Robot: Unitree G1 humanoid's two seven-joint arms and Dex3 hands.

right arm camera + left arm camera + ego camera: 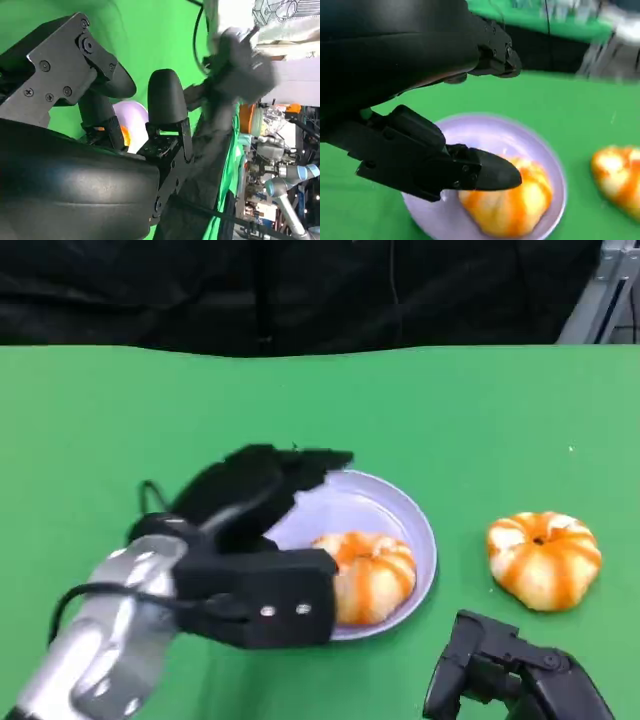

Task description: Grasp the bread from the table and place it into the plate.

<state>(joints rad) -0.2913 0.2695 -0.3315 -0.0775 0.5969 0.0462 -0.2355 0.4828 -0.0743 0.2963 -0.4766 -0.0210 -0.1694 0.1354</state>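
An orange-and-white striped bread (375, 575) lies in the lilac plate (345, 508), toward its near right side. My left hand (245, 505) hovers over the plate's left part with its fingers apart and nothing in them. The left wrist view shows one finger (485, 172) just above the bread (520, 205) on the plate (490, 132). A second striped bread (543, 558) rests on the green table to the right of the plate. My right hand (510, 670) hovers at the near right, fingers shut and holding nothing.
The green table (120, 410) ends at a dark backdrop behind. In the right wrist view my right hand (100, 125) fronts the plate (132, 112), with the blurred left arm (240, 65) beyond it. A metal frame (600, 300) stands at the far right.
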